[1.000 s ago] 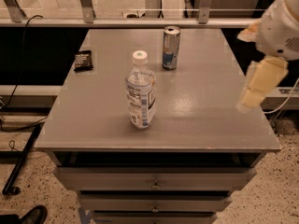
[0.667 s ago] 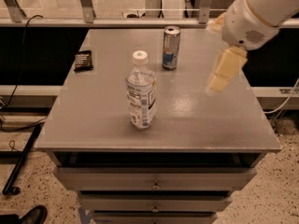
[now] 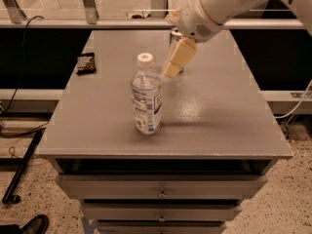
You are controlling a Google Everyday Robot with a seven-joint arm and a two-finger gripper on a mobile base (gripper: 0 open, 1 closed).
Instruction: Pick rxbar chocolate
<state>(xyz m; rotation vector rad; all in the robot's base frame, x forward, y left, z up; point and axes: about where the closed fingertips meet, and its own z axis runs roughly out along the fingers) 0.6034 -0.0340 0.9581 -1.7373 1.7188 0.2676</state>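
The rxbar chocolate (image 3: 86, 63) is a small flat black wrapper lying near the table's left edge, toward the back. My gripper (image 3: 174, 63) hangs above the middle-back of the table, just right of the water bottle's cap, well to the right of the bar. Its cream fingers point down and to the left. The white arm reaches in from the upper right.
A clear water bottle (image 3: 146, 95) with a white cap stands upright in the middle of the grey table (image 3: 219, 121). A silver-blue can (image 3: 176, 36) stands behind my gripper, mostly hidden by it. Drawers sit below the tabletop. A shoe shows at the bottom left.
My arm has swept from the table's right edge leftward across the tabletop, and the gripper now hangs in front of the can beside the bottle.
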